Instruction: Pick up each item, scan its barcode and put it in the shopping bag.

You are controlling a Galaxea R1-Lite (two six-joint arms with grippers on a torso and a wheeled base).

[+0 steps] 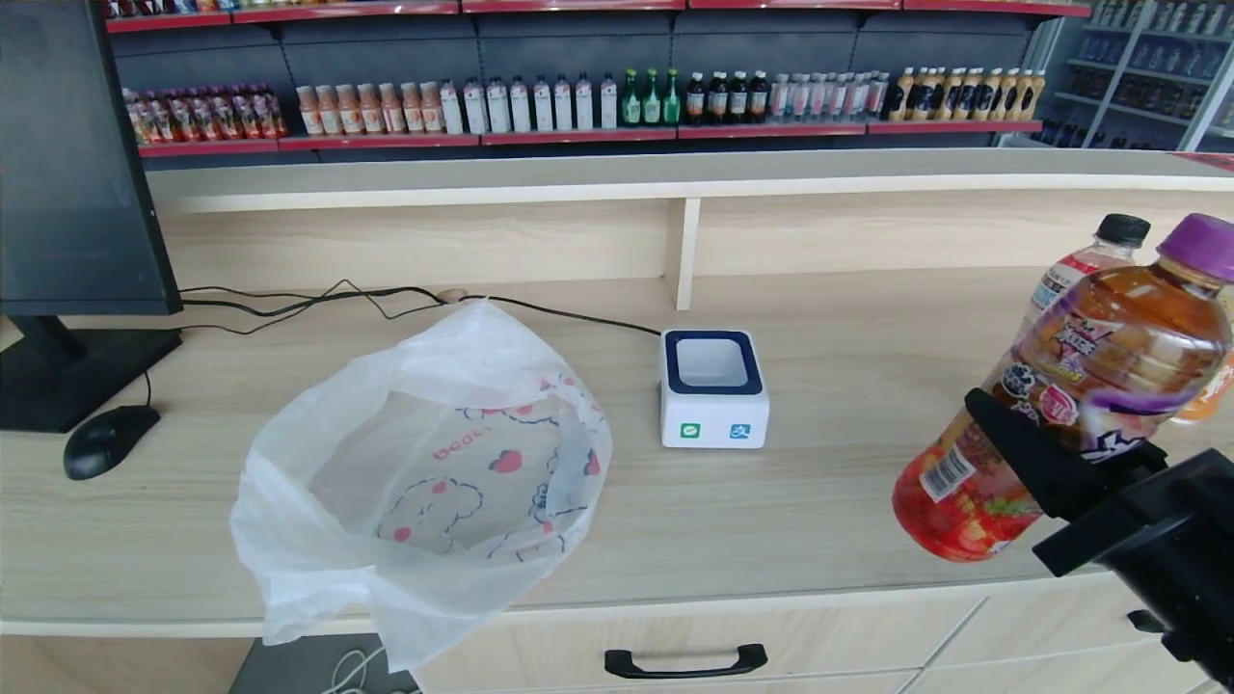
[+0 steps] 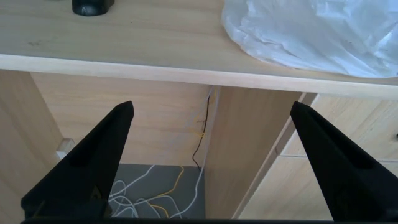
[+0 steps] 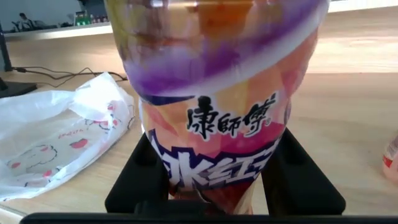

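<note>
Tea bottle (image 1: pixel 1109 357): white barcode near base; large characters across label. Scanner (image 1: pixel 714 410) front: one green, one blue icon square. Shopping bag (image 1: pixel 289 540): pink lettering.

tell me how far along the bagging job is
Done: nothing; the shopping bag looks empty. In hand: the right gripper holds the purple-capped bottle lifted, right of the scanner, not over it. Left: scan and bag it, then the black-capped bottle behind.

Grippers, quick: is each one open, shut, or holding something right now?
Left gripper: open, holding nothing.
Right gripper: closed on the purple-capped bottle.
</note>
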